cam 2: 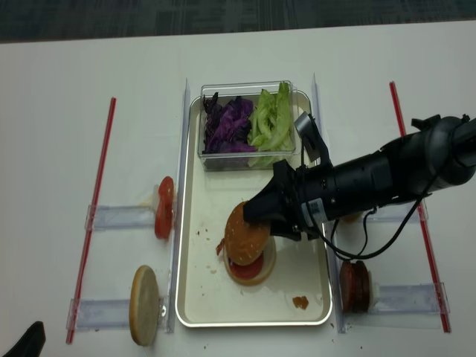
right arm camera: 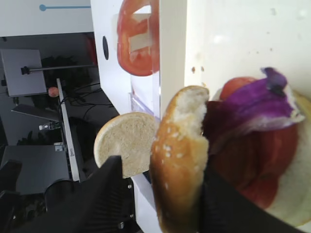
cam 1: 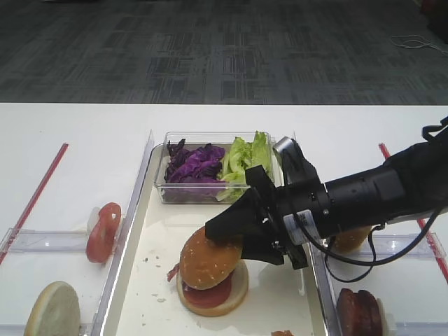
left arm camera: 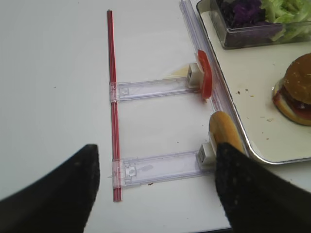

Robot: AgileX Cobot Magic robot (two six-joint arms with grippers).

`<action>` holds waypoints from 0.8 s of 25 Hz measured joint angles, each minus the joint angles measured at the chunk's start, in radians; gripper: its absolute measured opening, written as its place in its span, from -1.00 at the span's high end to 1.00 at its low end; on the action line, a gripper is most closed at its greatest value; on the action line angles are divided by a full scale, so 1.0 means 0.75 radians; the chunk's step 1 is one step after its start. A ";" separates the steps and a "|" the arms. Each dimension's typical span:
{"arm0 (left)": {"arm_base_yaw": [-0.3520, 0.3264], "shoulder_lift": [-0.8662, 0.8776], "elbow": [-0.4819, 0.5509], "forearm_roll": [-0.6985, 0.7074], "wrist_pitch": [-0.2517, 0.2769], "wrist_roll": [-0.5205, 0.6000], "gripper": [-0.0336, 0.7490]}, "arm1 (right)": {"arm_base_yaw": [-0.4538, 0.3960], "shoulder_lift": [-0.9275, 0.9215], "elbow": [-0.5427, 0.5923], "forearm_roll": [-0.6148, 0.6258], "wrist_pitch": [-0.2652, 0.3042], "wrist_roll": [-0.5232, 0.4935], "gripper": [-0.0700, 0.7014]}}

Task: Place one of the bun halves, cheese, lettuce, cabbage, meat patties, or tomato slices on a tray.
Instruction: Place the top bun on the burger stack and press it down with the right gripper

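Note:
A sesame-seeded bun half (cam 1: 208,257) leans tilted on a stack of tomato, purple cabbage and a bottom bun (cam 1: 213,297) in the middle of the cream tray (cam 1: 150,280). My right gripper (cam 1: 225,238) straddles this bun top (right arm camera: 180,165). One finger lies against its inner side and the other stands a gap away, so the jaws are open. The lettuce (cam 1: 245,159) and cabbage (cam 1: 192,162) fill a clear tub at the tray's far end. Meat patties (cam 1: 358,311) stand right of the tray. A tomato slice (cam 1: 103,231) stands on the left. No cheese is in view. My left gripper (left arm camera: 155,184) is open and holds nothing.
Clear plastic holders (left arm camera: 155,89) and a red strip (left arm camera: 112,97) lie on the white table left of the tray. A pale bun disc (cam 1: 52,309) stands on edge at the near left. Another bun (cam 1: 350,240) sits behind my right arm. Crumbs dot the tray floor.

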 joint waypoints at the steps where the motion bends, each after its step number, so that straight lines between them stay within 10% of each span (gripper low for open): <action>1: 0.000 0.000 0.000 0.000 0.000 0.000 -0.28 | 0.000 0.000 0.000 -0.008 -0.009 0.016 -0.09; 20: 0.000 0.000 0.000 0.000 0.000 0.000 -0.28 | 0.000 0.000 0.000 -0.065 -0.055 0.113 -0.38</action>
